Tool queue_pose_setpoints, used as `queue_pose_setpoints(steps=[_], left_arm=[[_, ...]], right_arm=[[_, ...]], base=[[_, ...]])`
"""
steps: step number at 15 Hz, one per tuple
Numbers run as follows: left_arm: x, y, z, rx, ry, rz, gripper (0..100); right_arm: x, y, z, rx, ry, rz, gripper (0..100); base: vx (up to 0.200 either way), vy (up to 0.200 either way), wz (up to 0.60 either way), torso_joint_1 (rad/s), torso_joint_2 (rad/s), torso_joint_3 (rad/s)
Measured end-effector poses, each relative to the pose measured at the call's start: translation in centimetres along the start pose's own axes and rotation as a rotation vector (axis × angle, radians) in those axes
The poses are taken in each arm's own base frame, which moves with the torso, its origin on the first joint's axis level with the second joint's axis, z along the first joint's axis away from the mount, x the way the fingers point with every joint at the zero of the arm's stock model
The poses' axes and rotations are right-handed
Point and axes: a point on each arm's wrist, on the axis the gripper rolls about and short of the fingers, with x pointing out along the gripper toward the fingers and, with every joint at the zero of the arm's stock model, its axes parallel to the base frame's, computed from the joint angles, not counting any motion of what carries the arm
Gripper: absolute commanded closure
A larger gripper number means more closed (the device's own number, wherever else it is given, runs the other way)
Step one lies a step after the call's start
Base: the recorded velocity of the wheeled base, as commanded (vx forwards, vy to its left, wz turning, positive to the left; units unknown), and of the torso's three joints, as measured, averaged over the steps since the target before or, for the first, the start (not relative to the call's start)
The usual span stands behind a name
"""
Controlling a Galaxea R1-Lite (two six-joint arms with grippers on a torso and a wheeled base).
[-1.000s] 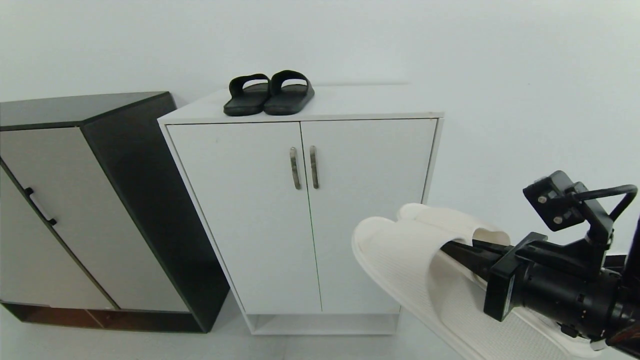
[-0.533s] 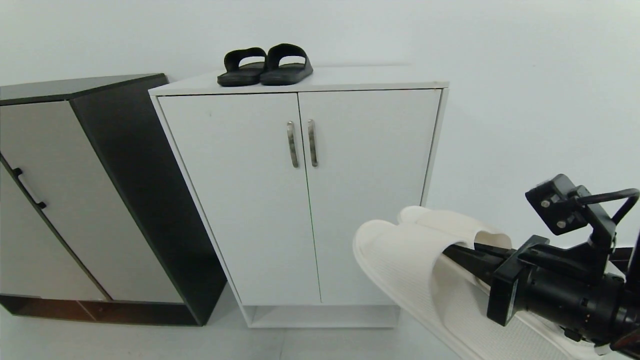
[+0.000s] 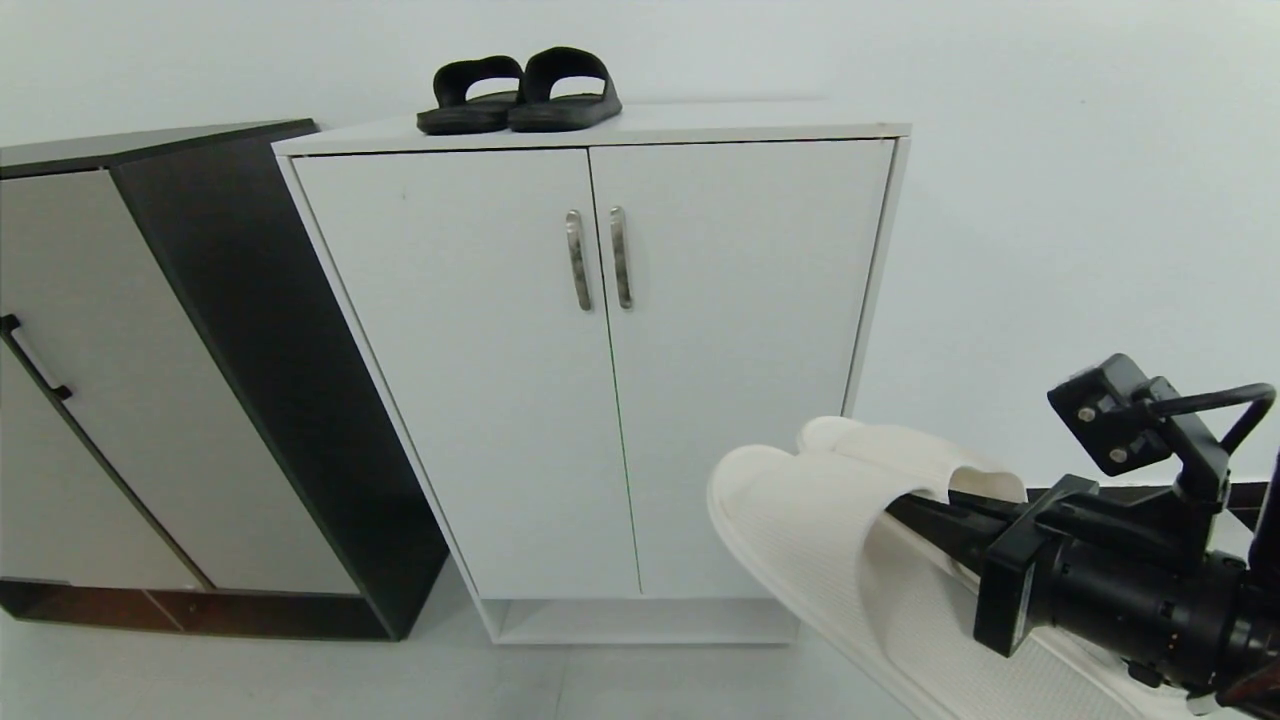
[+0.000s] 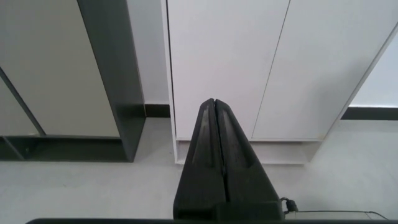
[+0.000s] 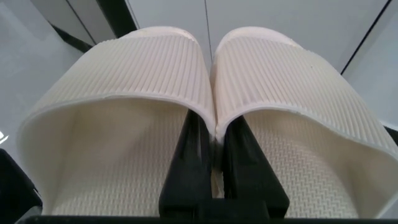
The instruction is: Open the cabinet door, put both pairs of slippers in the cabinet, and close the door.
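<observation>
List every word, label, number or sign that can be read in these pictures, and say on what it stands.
There is no readable text, number or sign in any view.
white cabinet: doors and handles are plain.
black slippers: no print can be seen.
white slippers: only a ribbed texture, no print.
dark cabinet: plain.

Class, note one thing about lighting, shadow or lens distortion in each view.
Head view: the white cabinet has sides leaning inward toward its base, a wide-lens effect. Left wrist view: a faint sheen runs along the left gripper. Right wrist view: the white slippers shade their own insides.
</observation>
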Motion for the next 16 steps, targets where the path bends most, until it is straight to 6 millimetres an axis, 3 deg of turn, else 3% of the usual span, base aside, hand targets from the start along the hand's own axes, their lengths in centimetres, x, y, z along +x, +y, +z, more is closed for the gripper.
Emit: queue_pose_setpoints(steps=[5, 9, 10, 16], left_arm=[[0.0, 0.0, 0.0, 0.001, 0.0, 0.0, 100], [0.0, 0.0, 0.0, 0.02, 0.0, 0.001, 100], [0.0, -0.01, 0.0, 0.026, 0.0, -0.003, 0], [0.03, -0.14, 0.34, 0.06, 0.003, -0.06, 0]], right_arm=[[-0.1, -0.05, -0.25, -0.024, 0.01, -0.001, 100], [-0.22, -0.04, -0.32, -0.041, 0.01, 0.005, 100], [-0.28, -0.01, -0.27, -0.042, 0.006, 0.007, 100], [-0.73, 0.04, 0.08, -0.057, -0.011, 0.024, 100]], base=[[0.2, 0.0, 0.0, 0.0, 0.0, 0.013], [0.0, 0.0, 0.0, 0.0, 0.0, 0.0], [0.0, 0.0, 0.0, 0.0, 0.0, 0.0], [0.0, 0.0, 0.0, 0.0, 0.0, 0.0]])
